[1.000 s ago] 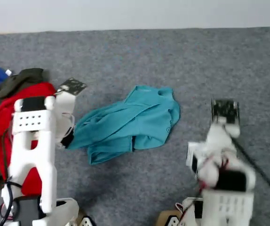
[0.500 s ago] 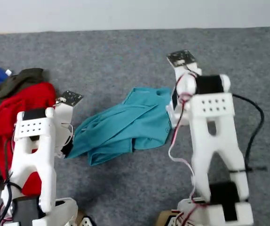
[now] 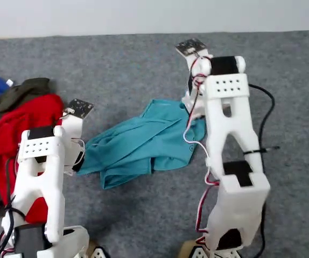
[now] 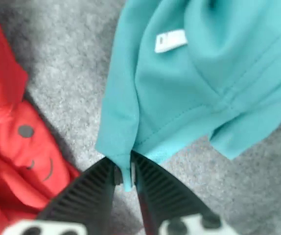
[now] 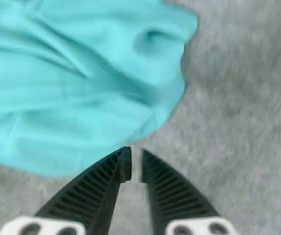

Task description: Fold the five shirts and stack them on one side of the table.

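Your teal shirt lies crumpled in the middle of the grey bench. Your left tool is clenched on its corner, beside the red shirt. Your right tool sits nearly closed and empty, just off the opposite edge.

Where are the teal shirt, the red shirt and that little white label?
teal shirt [image 3: 144,142], high view, middle of its crumpled body.
red shirt [image 4: 6,156], left wrist view, printed part.
white label [image 4: 170,40], left wrist view, label's centre.

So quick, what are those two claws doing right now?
Left gripper: closed on a corner of the teal shirt.
Right gripper: almost closed, holding nothing.
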`<state>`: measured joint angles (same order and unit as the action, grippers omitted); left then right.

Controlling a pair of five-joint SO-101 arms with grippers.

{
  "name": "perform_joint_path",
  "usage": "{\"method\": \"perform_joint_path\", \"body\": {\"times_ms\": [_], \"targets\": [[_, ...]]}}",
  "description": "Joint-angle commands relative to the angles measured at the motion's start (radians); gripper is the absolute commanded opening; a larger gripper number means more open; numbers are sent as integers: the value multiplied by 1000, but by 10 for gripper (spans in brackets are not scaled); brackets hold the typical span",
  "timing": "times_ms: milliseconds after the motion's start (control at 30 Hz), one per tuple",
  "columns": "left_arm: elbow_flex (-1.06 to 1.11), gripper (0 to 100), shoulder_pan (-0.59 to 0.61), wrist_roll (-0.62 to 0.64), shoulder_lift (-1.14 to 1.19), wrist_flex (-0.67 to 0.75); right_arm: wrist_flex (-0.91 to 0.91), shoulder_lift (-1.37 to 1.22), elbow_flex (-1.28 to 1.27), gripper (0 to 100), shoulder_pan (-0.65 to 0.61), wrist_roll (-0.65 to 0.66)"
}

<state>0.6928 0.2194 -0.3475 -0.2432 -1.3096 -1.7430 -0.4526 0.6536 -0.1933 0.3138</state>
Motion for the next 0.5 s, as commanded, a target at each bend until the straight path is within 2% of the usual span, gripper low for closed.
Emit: {"method": "perform_joint_path", "body": {"times_ms": [0,100,467], "targets": [[-8,2,-9,41,-37,20,-18,-42,147,192,-41,12],[-2,2,-18,43,-35,18,8,-114,203,244,-68,12],[-1,2,-14,43,-31,34,76,-392,422,246,-104,12]]}}
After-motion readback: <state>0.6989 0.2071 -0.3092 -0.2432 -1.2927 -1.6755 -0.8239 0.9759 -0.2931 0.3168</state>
